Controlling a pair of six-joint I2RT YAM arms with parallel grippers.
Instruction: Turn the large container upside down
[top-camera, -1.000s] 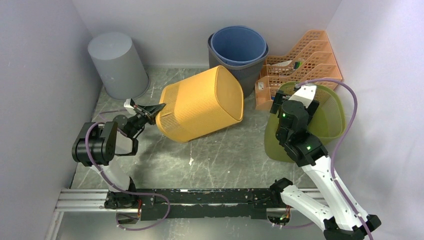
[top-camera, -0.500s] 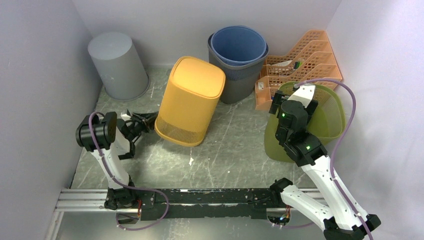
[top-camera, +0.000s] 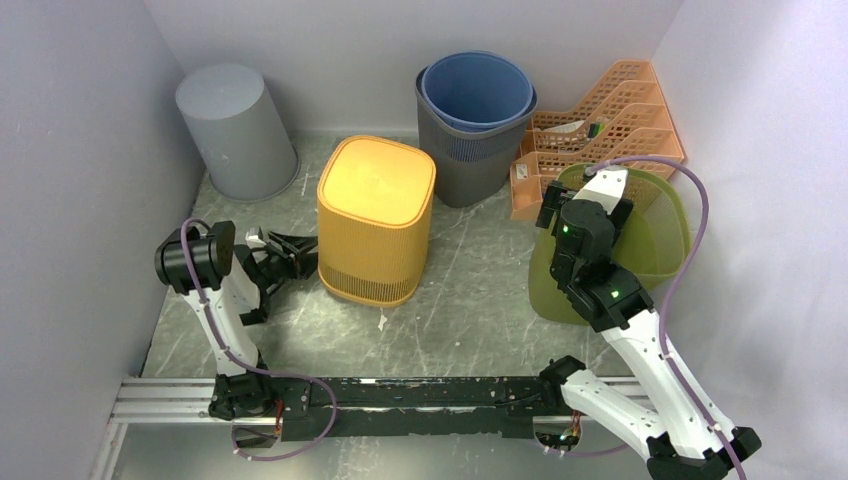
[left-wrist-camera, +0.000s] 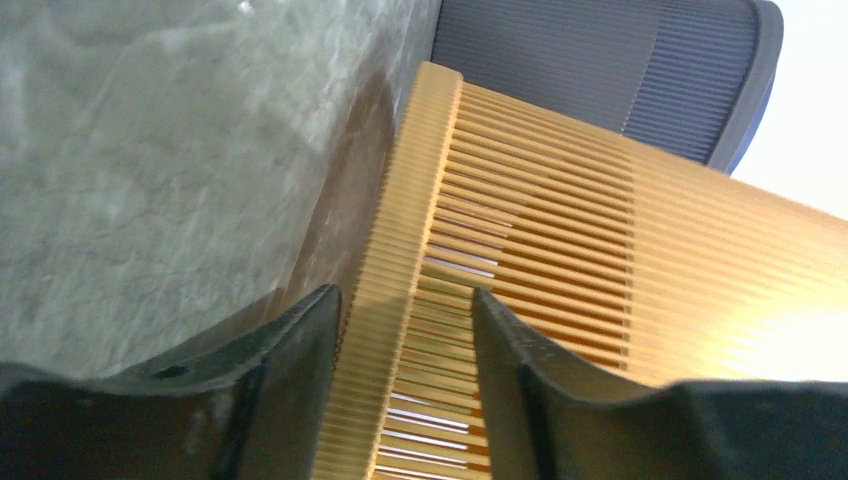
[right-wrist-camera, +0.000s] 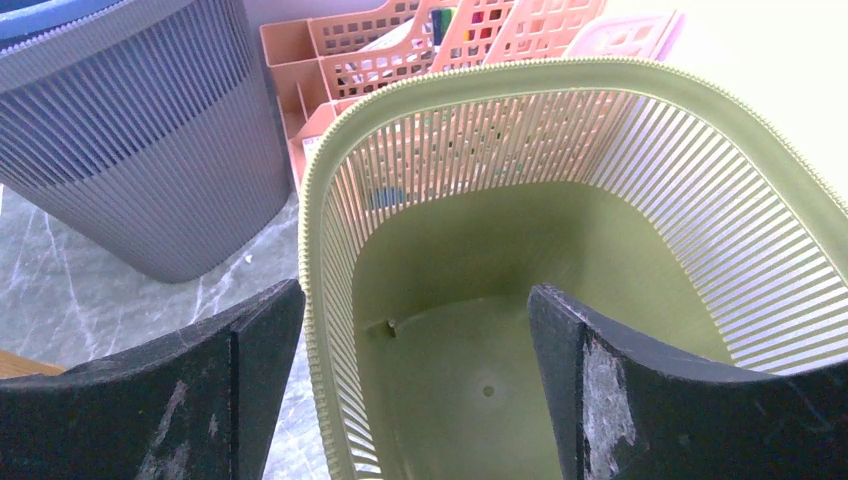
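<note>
The large container (top-camera: 375, 215) is a yellow-orange plastic bin with a rounded-square outline and fine vertical ribs down its walls. It stands mouth down on the table (top-camera: 450, 310), left of centre, with its smooth closed base facing up. Near its mouth the ribs open into narrow slats above a solid ribbed rim band, as the left wrist view shows (left-wrist-camera: 600, 250). The left gripper (top-camera: 300, 250) lies low at the bin's lower left edge with its 2 black fingers (left-wrist-camera: 270, 370) spread. From the wrist, the rim band runs up between them with a gap showing on each side, so nothing is clamped. The table is a grey-green marbled surface with pale veins. Behind the bin, just to its right, a blue bucket (top-camera: 478, 90) sits nested in a dark grey ribbed bin (top-camera: 470, 160). That bin stands close to the orange one's back right corner. To the back left, well apart, a smooth grey round bin (top-camera: 235, 130) stands upside down near the wall. At the right, a peach lattice tray rack (top-camera: 600, 120) rises in tiers against the wall. In front of it is an olive-green slatted basket (top-camera: 655, 240), mouth up. The right gripper (right-wrist-camera: 415, 300) hangs over this basket with its fingers wide apart, holding nothing, and the basket's near-left wall passes between them. A small white scrap (top-camera: 383, 322) lies on the table in front of the orange bin.
</note>
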